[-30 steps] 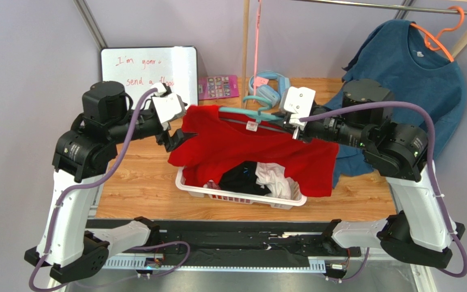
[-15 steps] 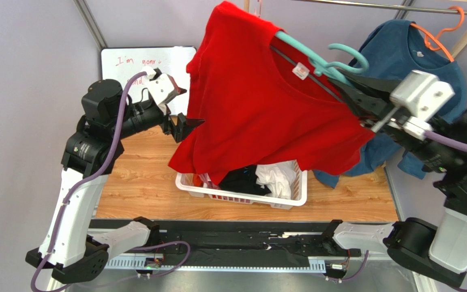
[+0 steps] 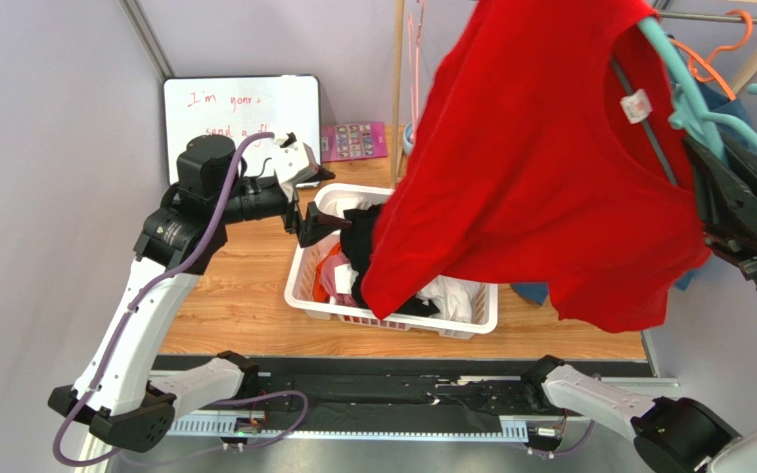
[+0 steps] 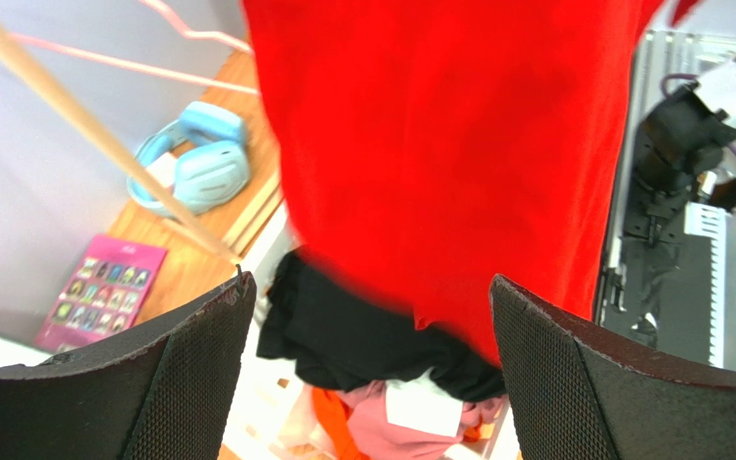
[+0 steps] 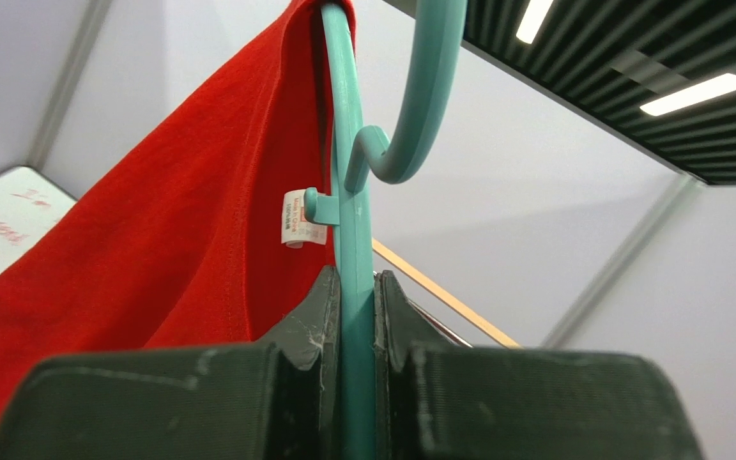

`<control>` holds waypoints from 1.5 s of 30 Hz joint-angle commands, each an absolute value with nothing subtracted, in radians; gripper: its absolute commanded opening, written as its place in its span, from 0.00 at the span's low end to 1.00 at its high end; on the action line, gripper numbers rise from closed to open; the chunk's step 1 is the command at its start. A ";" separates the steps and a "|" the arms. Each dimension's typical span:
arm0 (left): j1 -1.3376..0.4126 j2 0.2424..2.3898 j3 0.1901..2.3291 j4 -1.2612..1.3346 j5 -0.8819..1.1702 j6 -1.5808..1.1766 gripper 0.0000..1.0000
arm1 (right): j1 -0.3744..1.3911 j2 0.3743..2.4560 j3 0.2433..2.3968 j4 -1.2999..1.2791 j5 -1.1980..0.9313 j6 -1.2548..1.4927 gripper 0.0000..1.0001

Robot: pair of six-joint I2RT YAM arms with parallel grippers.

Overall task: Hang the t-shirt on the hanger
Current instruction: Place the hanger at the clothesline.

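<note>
We count one red t-shirt [image 3: 540,168] draped on one teal hanger [image 5: 353,220], high above the table's [image 3: 234,286] right half, its hem over the one white basket [image 3: 452,324] at the near edge. The right claw [image 5: 355,287] pinches the hanger's arm beside the hook. The left claw [image 4: 367,287] is spread and empty by the basket's far left corner. Along the far edge are one whiteboard [image 3: 239,103], one pair of headphones [image 4: 199,163], one pink card [image 4: 103,292], one pink wire hanger [image 4: 151,57] and one orange hanger [image 3: 708,64]. The table is wood and the walls are pale lilac.

Bright red cloth t-shirt [image 3: 540,168] on teal plastic hanger [image 5: 351,249], above and right of white slatted plastic basket [image 3: 301,266]; whiteboard [image 3: 239,103] behind.
</note>
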State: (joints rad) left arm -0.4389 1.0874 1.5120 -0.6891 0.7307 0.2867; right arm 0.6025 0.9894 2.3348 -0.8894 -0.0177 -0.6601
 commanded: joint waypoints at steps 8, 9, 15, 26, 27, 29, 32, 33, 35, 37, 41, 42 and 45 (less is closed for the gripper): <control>-0.483 1.108 1.502 -0.623 0.798 0.328 0.93 | 0.454 0.877 2.267 -0.730 0.320 -0.886 0.00; -0.483 1.108 1.499 -0.621 0.798 0.328 0.93 | 0.454 0.877 2.272 -0.724 0.345 -0.928 0.00; -0.485 1.108 1.485 -0.609 0.801 0.334 0.93 | 0.454 0.871 2.206 -0.672 0.474 -1.043 0.00; -0.485 1.080 1.431 -0.594 0.801 0.336 0.93 | 0.483 0.909 1.941 -0.653 0.509 -1.002 0.00; -0.485 1.077 1.427 -0.597 0.799 0.336 0.94 | 0.483 0.925 1.928 -0.655 0.512 -0.994 0.00; -0.485 1.074 1.424 -0.598 0.799 0.331 0.94 | 0.483 0.971 1.887 -0.653 0.502 -0.951 0.00; -0.485 1.060 1.417 -0.597 0.790 0.327 0.93 | 0.477 1.029 1.855 -0.663 0.486 -0.847 0.00; -0.485 1.048 1.414 -0.600 0.787 0.327 0.93 | 0.471 1.044 1.856 -0.681 0.479 -0.812 0.00; -0.485 1.035 1.396 -0.601 0.781 0.328 0.93 | 0.430 1.084 1.890 -0.777 0.430 -0.697 0.00; -0.485 1.017 1.375 -0.603 0.782 0.327 0.93 | 0.391 1.152 1.922 -0.900 0.371 -0.516 0.00; -0.485 1.014 1.367 -0.603 0.784 0.305 0.93 | 0.226 1.244 1.963 -0.985 0.171 -0.341 0.00; -0.485 1.012 1.370 -0.604 0.784 0.302 0.93 | 0.195 1.259 1.968 -0.989 0.144 -0.318 0.00; -0.485 1.002 1.371 -0.607 0.779 0.302 0.93 | 0.071 1.287 1.971 -0.977 0.014 -0.246 0.00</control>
